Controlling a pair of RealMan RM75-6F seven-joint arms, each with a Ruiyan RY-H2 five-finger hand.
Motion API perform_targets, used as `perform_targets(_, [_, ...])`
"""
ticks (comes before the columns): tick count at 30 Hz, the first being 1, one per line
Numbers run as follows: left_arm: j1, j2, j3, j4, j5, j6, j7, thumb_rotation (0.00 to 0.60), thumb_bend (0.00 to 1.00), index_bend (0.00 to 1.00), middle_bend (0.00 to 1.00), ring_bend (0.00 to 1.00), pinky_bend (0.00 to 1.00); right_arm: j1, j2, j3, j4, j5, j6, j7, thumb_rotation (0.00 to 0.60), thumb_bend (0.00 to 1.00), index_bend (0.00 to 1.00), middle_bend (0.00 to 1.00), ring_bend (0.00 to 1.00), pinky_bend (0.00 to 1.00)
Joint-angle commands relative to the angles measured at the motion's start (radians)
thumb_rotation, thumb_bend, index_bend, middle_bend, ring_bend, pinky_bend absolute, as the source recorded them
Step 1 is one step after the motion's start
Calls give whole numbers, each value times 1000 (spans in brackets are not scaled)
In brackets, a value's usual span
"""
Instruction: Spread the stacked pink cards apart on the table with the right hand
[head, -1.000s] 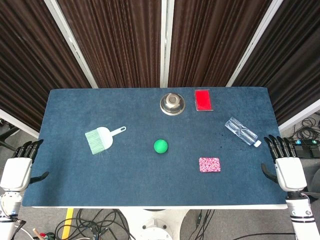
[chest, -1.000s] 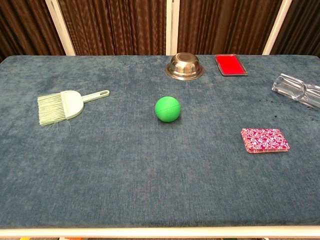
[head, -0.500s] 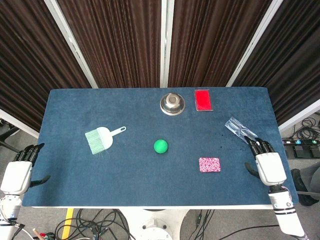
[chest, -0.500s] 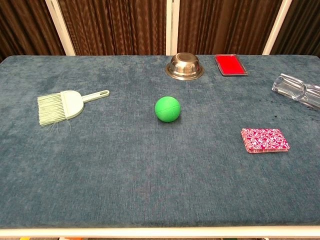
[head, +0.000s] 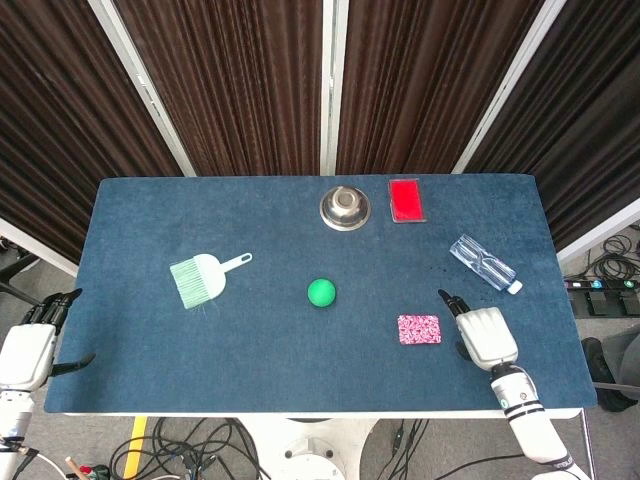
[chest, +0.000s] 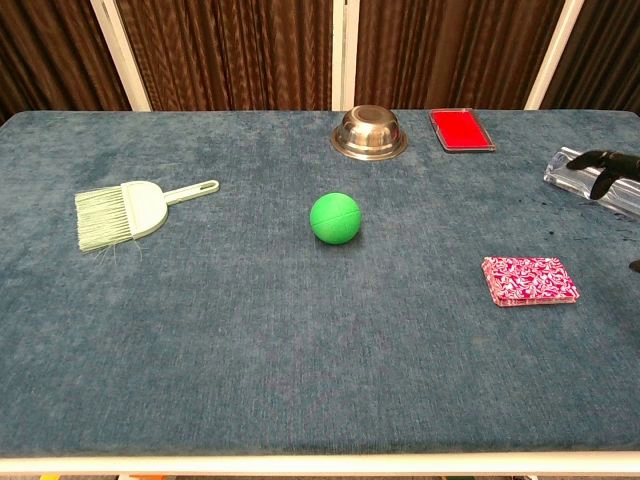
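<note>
The stack of pink patterned cards (head: 419, 329) lies flat on the blue table (head: 150, 215), right of centre toward the front; the chest view shows the cards (chest: 530, 280) as a neat pile. My right hand (head: 485, 336) hovers over the table just right of the stack, apart from it and holding nothing. In the chest view only its dark fingers (chest: 607, 164) show at the right edge. My left hand (head: 30, 349) hangs off the table's front left corner, fingers apart and empty.
A green ball (head: 321, 292) sits mid-table. A steel bowl (head: 346, 207) and a red case (head: 406, 199) stand at the back. A clear bottle (head: 484, 263) lies behind my right hand. A pale green brush (head: 205, 277) lies on the left.
My right hand has moved in from beyond the table's right edge to over the table, close beside the cards. The left hand has sunk slightly. The cards have not moved.
</note>
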Motion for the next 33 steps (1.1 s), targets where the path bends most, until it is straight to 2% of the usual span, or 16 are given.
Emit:
perform_targets(1, [-1,2,0,4,-1,-3,-4,600,60,87,138,98,203,40,-43,12,-19,77,-17,-76,600,103,112,242,681,711])
perform_targets(8, [-1,2,5,14,-5,-13,-16,600,60,89,138,98,204,79,-111,11,26,133,-12,-136,600,101,201,260,684,711])
perform_targets(14, [-1,-5,8,28,-7,-21,-26,600,59,90,138,98,204,93,-157,6,84,131,1,-114,600,101,306,308,681,711])
perform_targets(33, [-7,20,28,28,14,-46,-66,600,60,89,138,98,204,131,-239,-16,177,175,-18,-91,600,103,317,322,684,711])
